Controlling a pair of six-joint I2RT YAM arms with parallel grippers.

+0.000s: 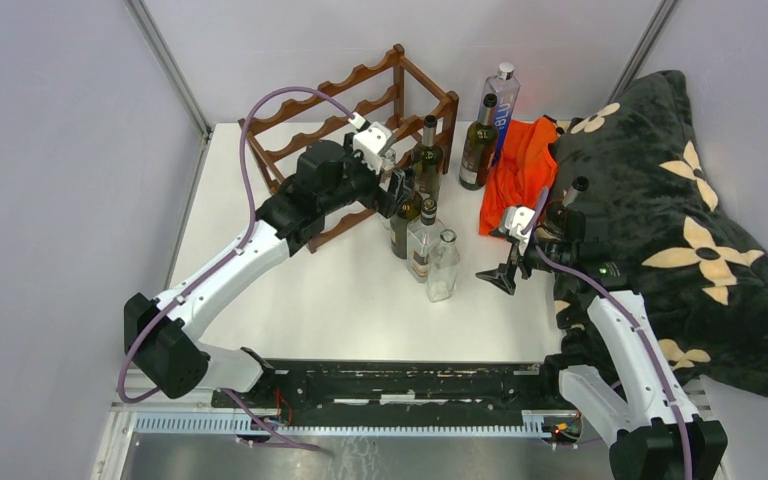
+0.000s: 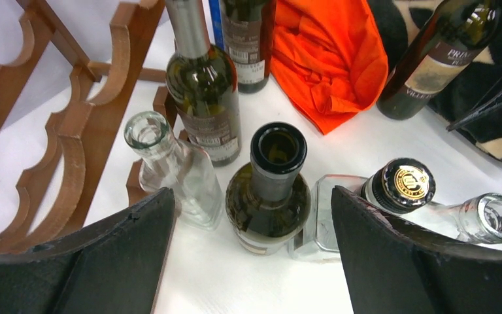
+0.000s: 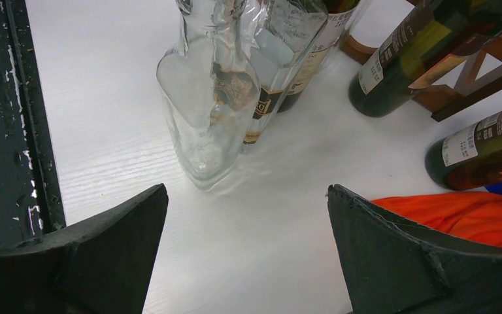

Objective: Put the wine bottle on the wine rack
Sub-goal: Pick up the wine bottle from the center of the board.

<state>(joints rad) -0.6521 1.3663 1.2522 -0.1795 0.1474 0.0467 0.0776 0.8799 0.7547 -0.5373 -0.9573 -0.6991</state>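
Note:
The reddish-brown wooden wine rack (image 1: 360, 105) stands at the back of the white table, and its scalloped rails (image 2: 72, 137) show at the left of the left wrist view. Several bottles cluster just right of it. An uncorked dark green wine bottle (image 2: 271, 196) stands upright directly ahead of my left gripper (image 2: 251, 196), whose fingers are open on either side of it without touching. In the top view that gripper (image 1: 397, 190) hovers beside the bottle (image 1: 405, 215). My right gripper (image 1: 497, 275) is open and empty above bare table (image 3: 246, 193).
Around the green bottle stand a clear flask (image 2: 170, 170), a foil-capped green bottle (image 2: 202, 91), a black-capped clear bottle (image 2: 399, 186) and another clear bottle (image 1: 443, 265). Behind are a dark bottle (image 1: 478, 145), a blue bottle (image 1: 500, 105), an orange cloth (image 1: 520, 170) and a flowered black blanket (image 1: 670, 210).

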